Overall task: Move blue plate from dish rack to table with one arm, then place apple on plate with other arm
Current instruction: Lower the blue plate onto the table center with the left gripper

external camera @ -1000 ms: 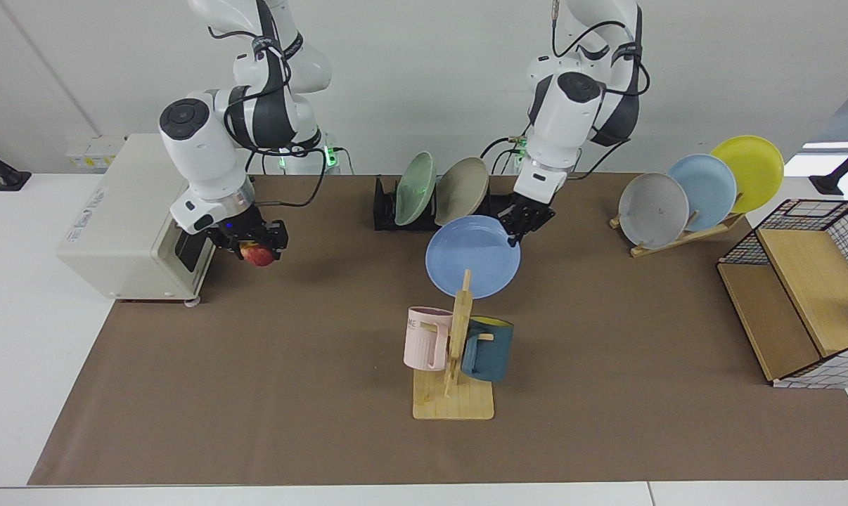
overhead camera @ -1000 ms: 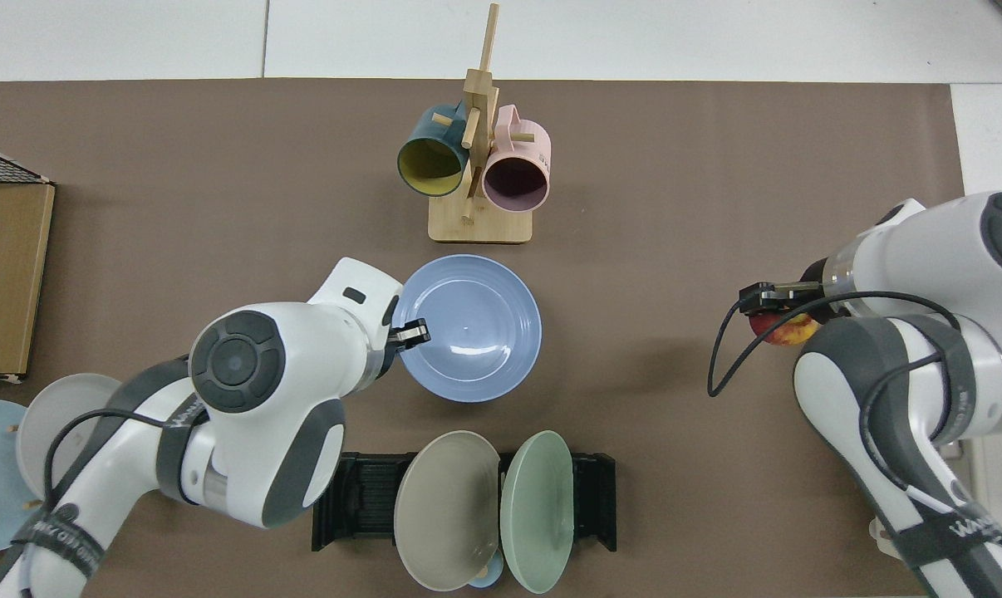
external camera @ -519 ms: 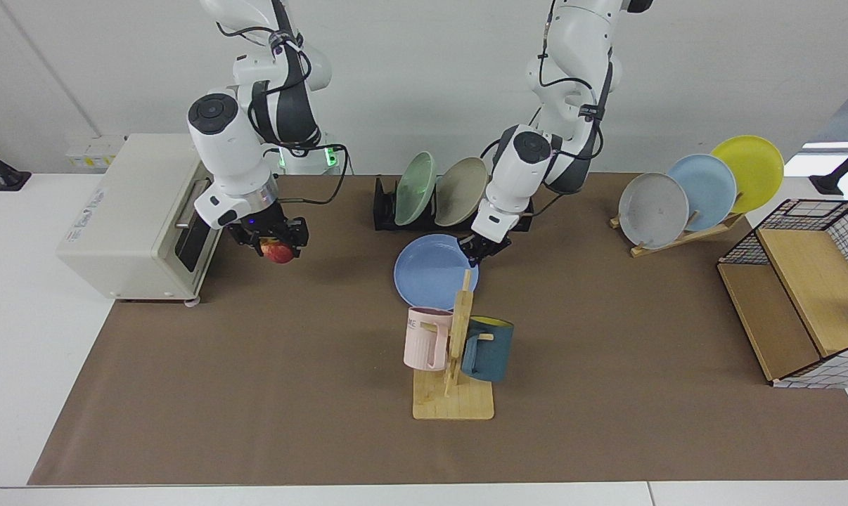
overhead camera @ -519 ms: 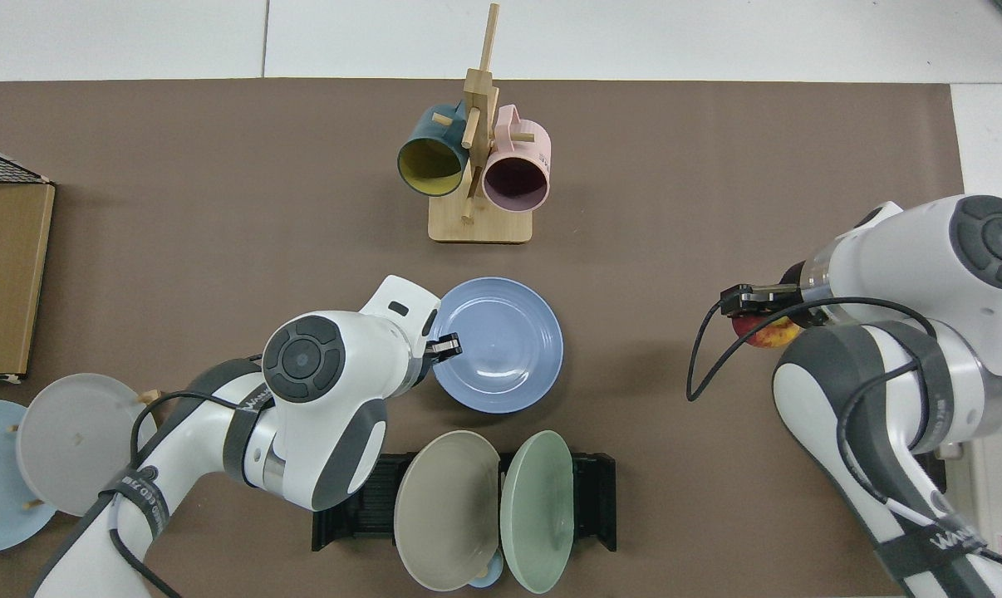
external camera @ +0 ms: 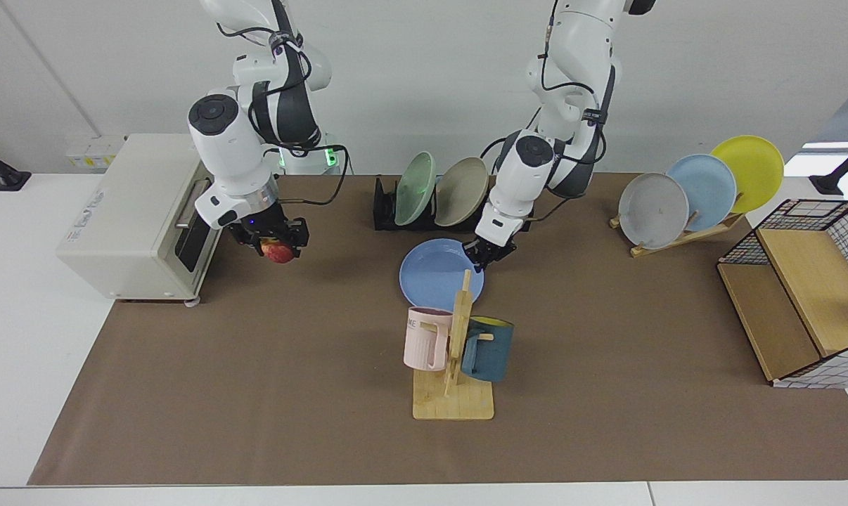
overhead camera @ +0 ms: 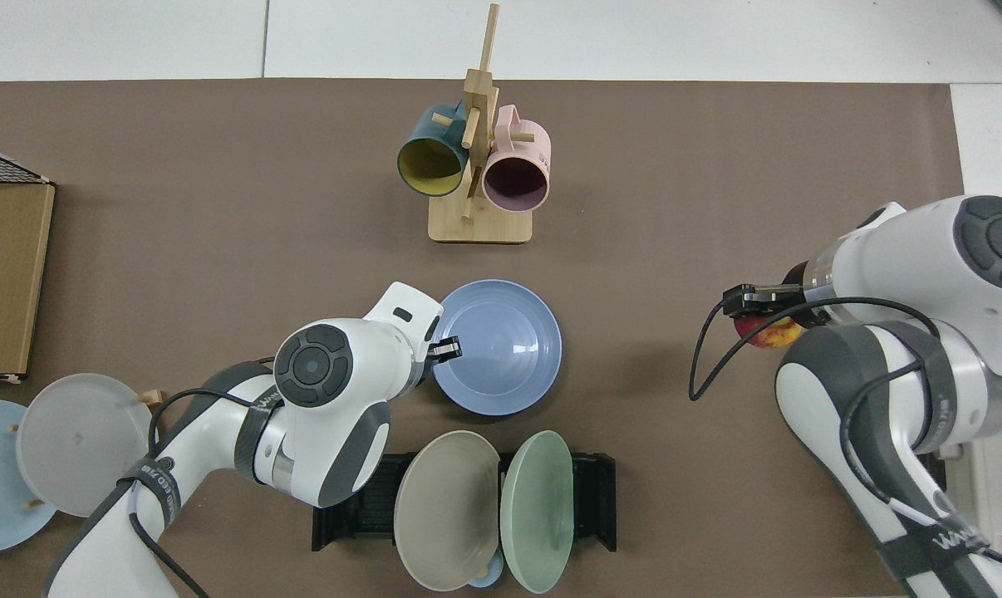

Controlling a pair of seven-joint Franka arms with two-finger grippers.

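Blue plate lay near flat at centre frame, on or just above the table | my left gripper clamped its rim | my right gripper, centre-left, grasped the apple aloft

White rounded arm links, dark grey joints, black cables, green base light

Left gripper pinching rim of blue plate, low over table before dish rack. Right gripper gripping apple, raised beside toaster oven.
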